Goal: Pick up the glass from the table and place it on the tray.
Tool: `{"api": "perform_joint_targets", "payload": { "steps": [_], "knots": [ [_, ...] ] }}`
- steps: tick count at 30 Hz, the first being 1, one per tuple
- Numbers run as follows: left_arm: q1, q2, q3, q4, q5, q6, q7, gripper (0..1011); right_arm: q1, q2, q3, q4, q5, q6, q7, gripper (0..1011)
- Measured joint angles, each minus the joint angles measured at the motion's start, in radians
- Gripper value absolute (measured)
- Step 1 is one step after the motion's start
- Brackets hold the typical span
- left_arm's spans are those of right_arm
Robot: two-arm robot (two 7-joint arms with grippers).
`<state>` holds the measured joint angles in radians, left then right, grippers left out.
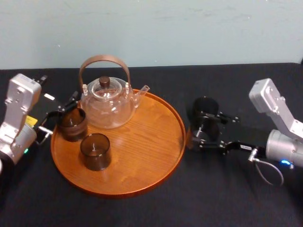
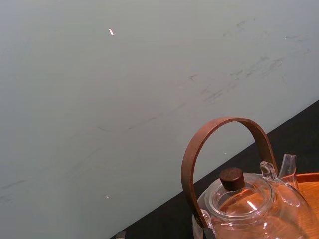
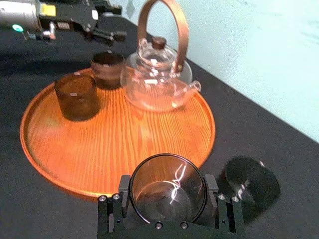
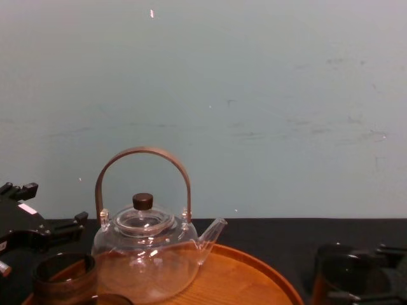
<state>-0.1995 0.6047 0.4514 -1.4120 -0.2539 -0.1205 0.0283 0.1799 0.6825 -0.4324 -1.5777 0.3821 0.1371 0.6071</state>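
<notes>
Left gripper (image 1: 65, 109) sits at the tray's (image 1: 142, 142) left rim, fingers spread, nothing between them. Just inside that rim stands a brown-banded tumbler (image 1: 72, 124), and a plain dark tumbler (image 1: 95, 151) stands nearer the robot, toward the tray's left front. Clear glass teapot (image 1: 106, 101) with an arched brown handle is upright on the tray's far side, spout pointing right. The glass (image 1: 204, 127) is off the tray, just beside its right rim over the black table (image 1: 236, 198), upright, mouth open upward. Right gripper (image 1: 203, 131) pinches it from both sides. Cannot tell whether its base touches the cloth.
</notes>
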Motion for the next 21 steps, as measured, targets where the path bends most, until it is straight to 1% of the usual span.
{"api": "perform_joint_targets", "payload": {
  "steps": [7,8,14,21],
  "knots": [
    [0.000,0.000,0.000,0.000,0.000,0.000,0.000,1001,0.055,-0.046,-0.040,0.023,-0.006,-0.017,0.013,905],
    [0.000,0.000,0.000,0.000,0.000,0.000,0.000,1001,0.055,-0.046,-0.040,0.023,-0.006,-0.017,0.013,905],
    [0.000,0.000,0.000,0.000,0.000,0.000,0.000,1001,0.099,-0.087,-0.082,0.046,-0.016,-0.027,0.025,905],
    [0.000,0.000,0.000,0.000,0.000,0.000,0.000,1001,0.127,-0.122,-0.122,0.062,-0.017,-0.037,0.040,905]
  ]
}}
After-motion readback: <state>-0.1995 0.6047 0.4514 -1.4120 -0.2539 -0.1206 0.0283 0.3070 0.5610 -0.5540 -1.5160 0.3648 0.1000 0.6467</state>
